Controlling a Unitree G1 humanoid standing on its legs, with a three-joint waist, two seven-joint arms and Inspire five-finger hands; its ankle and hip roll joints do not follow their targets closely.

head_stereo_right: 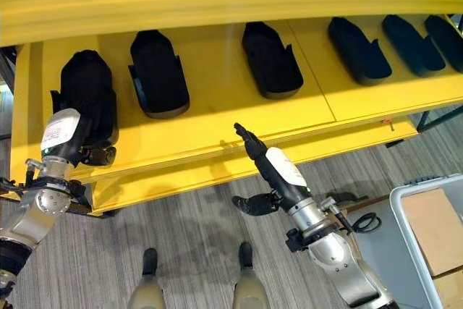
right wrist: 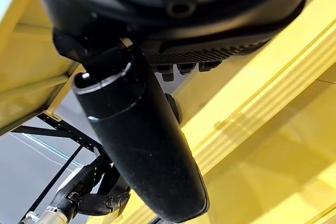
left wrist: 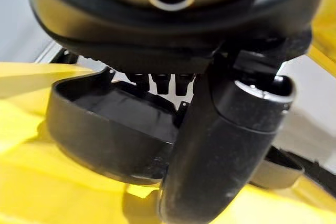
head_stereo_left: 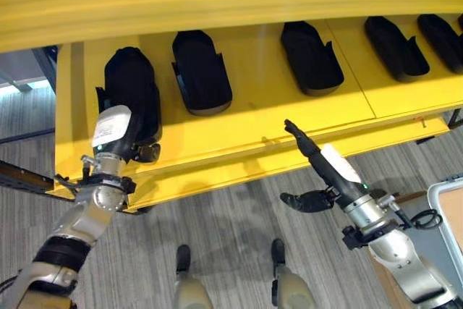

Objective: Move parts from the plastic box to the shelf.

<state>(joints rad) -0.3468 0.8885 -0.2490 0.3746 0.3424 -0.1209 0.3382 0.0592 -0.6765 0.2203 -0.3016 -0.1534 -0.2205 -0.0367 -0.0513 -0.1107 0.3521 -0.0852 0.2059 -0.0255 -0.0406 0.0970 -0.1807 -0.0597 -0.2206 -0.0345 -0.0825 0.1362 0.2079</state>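
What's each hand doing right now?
Left hand: on the leftmost black part on the shelf; grip cannot be told.
Right hand: open, empty.

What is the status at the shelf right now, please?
Left hand on the leftmost black part on the yellow shelf, grip unclear. Right hand open, holding nothing, at the shelf's front edge. Nothing in the way.

Bright overhead light, soft shadows, blurred wrist close-ups.

The shelf (head_stereo_left: 253, 70) looks smooth, painted yellow, faintly glossy. The parts (head_stereo_left: 201, 72) are matt black plastic. The floor (head_stereo_left: 217, 215) looks like ribbed grey carpet.
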